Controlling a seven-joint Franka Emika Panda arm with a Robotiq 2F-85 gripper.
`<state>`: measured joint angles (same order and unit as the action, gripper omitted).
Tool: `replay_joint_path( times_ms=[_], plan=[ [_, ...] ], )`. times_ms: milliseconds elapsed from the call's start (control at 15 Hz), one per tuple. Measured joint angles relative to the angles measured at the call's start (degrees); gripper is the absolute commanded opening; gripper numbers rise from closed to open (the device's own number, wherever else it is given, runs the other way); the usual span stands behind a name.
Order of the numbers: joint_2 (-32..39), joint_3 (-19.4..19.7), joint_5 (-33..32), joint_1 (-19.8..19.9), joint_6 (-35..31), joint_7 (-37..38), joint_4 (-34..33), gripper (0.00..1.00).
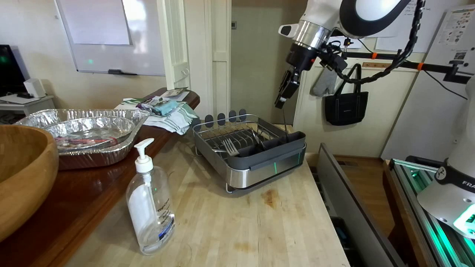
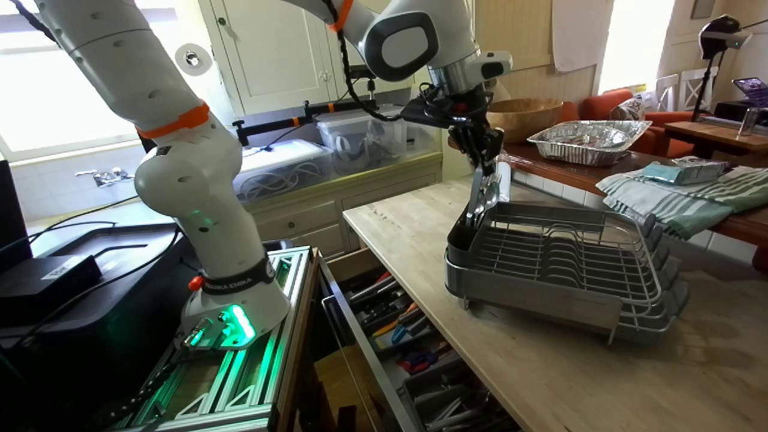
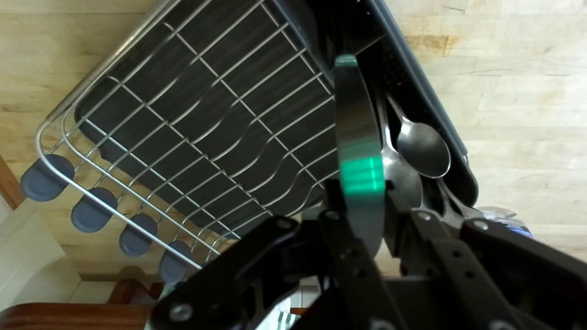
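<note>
Pincer (image 3: pixel 365 195) clamped near the top of a near-upright metal utensil (image 3: pixel 355 110), apparently a knife, presumably to clear the caddy (image 1: pixel 272 152) beneath. Wrist view: spoons (image 3: pixel 424 149) at the utensil's three o'clock, likely grouped by type.

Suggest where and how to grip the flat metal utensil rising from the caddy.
Take the flat metal utensil by its exposed upper part, probably from above: it rises steeply from the caddy, whose walls and spoons crowd its lower part. The gripper is closed on that upper part.
</note>
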<state>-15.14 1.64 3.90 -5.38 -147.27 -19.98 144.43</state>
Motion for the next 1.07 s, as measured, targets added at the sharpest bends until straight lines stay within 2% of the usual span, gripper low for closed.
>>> replay_joint_path(
  times_ms=[267, 533, 600, 667, 1067],
  plan=[
    [0.89, -0.06, 0.0, 0.0, 0.0, 0.02, 0.0, 0.06],
    [1.25, -0.07, -0.02, 0.02, 0.0, 0.21, -0.07, 0.2],
    [1.25, -0.07, -0.02, 0.04, 0.0, 0.29, -0.07, 0.29],
    [1.25, -0.07, -0.02, 0.06, 0.0, 0.37, -0.07, 0.49],
    [1.29, -0.07, -0.06, 0.08, 0.0, 0.62, -0.06, 0.91]
  ],
)
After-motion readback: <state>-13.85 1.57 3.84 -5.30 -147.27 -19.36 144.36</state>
